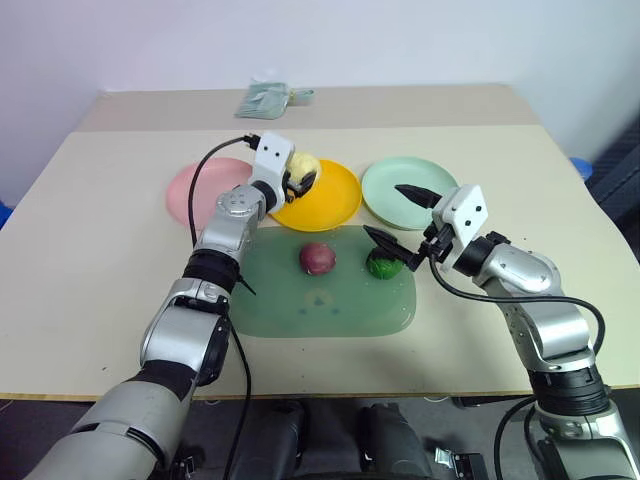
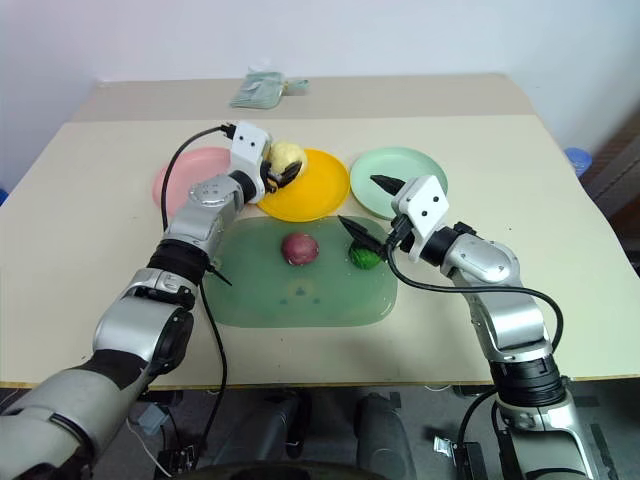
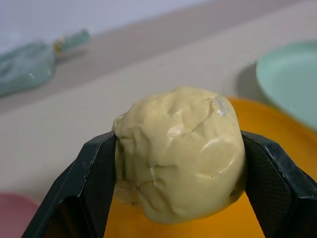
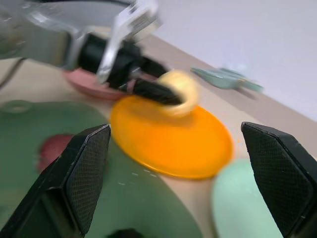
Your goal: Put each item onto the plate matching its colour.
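Observation:
My left gripper [image 1: 302, 178] is shut on the pale yellow lumpy item [image 3: 181, 151], holding it just above the far-left part of the yellow plate [image 1: 325, 200]. The pink plate [image 1: 196, 188] lies left of the yellow one and the mint green plate [image 1: 400, 188] right of it. The dark red item [image 1: 317, 258] and the dark green item [image 1: 381, 264] rest on the translucent green tray [image 1: 320, 300]. My right gripper [image 1: 394, 218] stands open above the tray's right end, over the green item, with nothing between its fingers.
A crumpled teal bag [image 1: 265, 98] lies at the table's far edge. The tray sits in front of the three plates in the table's middle. Bare tabletop extends on both sides and along the near edge.

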`<action>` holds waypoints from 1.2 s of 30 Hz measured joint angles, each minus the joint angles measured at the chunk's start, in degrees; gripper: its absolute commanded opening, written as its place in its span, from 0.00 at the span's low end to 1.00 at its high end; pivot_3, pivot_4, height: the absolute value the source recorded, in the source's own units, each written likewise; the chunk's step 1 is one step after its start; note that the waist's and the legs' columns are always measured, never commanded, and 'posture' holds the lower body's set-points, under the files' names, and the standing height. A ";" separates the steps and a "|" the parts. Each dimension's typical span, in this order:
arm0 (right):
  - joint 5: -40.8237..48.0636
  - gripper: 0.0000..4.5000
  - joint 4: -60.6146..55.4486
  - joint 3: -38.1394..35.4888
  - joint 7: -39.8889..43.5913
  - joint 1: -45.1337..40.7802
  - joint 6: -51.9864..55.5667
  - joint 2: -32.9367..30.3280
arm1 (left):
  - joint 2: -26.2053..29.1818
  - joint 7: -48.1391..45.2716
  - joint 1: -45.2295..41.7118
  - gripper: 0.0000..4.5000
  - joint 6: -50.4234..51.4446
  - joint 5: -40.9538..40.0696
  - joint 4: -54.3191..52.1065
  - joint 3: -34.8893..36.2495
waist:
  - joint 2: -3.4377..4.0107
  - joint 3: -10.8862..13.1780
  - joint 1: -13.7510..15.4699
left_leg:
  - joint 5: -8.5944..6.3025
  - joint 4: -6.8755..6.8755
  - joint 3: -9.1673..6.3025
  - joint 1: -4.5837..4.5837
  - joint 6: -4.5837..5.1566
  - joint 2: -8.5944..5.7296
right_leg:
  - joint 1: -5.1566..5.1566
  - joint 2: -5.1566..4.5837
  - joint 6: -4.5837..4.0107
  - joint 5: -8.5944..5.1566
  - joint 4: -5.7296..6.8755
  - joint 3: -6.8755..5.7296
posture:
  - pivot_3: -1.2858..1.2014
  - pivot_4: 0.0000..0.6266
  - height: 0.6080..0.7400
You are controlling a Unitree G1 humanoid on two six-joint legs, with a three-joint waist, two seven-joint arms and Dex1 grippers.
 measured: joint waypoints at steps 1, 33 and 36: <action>-0.23 0.96 -0.01 0.02 -0.44 -0.14 0.22 0.36 | -0.22 -0.33 -0.17 0.68 -0.92 0.25 1.45 0.10 | -0.02 0.01 0.00 | 0.00 0.01 0.00 0.00 0.00 0.00 | 0.00 0.00 0.00 0.00 0.02 0.00 | 0.52 0.24 1.00; 11.58 0.96 -23.16 -12.94 -2.67 22.34 13.37 -3.45 | 18.55 -35.72 30.32 1.00 21.27 -16.52 -55.62 -2.32 | 0.03 -0.01 0.32 | -0.15 0.08 -0.05 0.13 0.27 0.01 | 0.16 0.03 0.02 0.03 0.12 0.22 | 0.52 0.24 1.00; 12.02 0.96 -24.35 -13.00 -3.66 22.60 14.03 -3.45 | 16.63 -33.99 29.64 1.00 18.79 -12.29 -51.51 -5.29 | 0.02 -0.01 0.28 | -0.15 0.06 -0.05 0.12 0.27 0.01 | 0.14 0.02 0.02 0.03 0.11 0.22 | 0.52 0.24 1.00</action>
